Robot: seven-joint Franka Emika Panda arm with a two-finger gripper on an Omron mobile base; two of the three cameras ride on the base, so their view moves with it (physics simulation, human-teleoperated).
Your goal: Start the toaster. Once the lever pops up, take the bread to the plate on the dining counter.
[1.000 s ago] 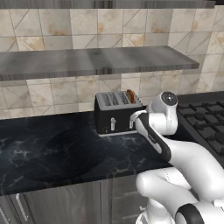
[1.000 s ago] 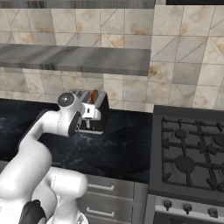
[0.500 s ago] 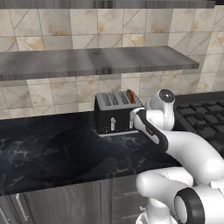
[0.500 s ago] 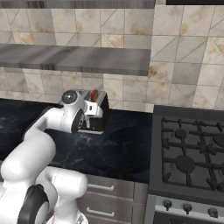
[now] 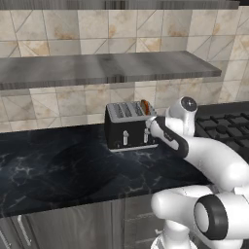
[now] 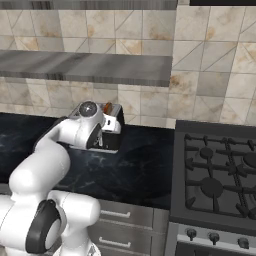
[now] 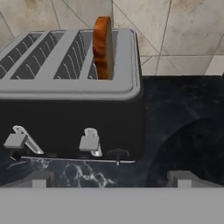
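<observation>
I've brought the pincer [image 7: 111, 177] in closer to the toaster [image 7: 70, 118] front, jaws spread wide, nothing held. Bread [image 7: 103, 46] sits in the end slot, levers [image 7: 90, 142] untouched, so the press comes next

No readable text, labels, brands or numbers anywhere. Toaster [image 7: 70, 109] front is plain black, no markings on its levers. Stove [image 6: 215, 175] knobs at 5 o'clock too small to read.
</observation>
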